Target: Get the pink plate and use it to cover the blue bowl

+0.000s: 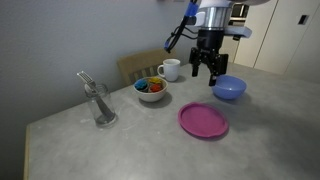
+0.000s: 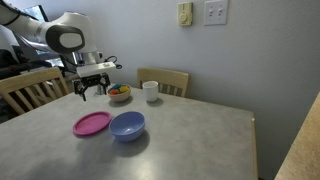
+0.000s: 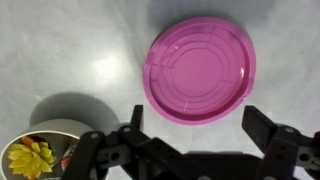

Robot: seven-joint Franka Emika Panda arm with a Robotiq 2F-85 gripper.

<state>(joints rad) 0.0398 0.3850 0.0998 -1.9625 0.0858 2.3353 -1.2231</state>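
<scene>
We see the arm reaching in from above w/ the wrist turned straight down, so the gripper (image 1: 205,70) hangs vertical over the table (image 1: 120,140), fingertips clear of the surface. Claw is spread wide and holds nothing. In the wrist view both fingers (image 3: 265,130) stand far apart at the bottom edge.

The pink plate (image 3: 200,68) lies flat on the table, below and a bit ahead of the claw, untouched. In an exterior view the gripper (image 2: 92,88) hovers above the plate (image 2: 92,123). The blue bowl (image 2: 127,125) sits just beside the plate, upright and uncovered.

A white bowl (image 1: 151,89) w/ colourful contents is near the gripper, w/ a white mug (image 1: 170,69) behind it. A glass (image 1: 102,106) stands well apart.
</scene>
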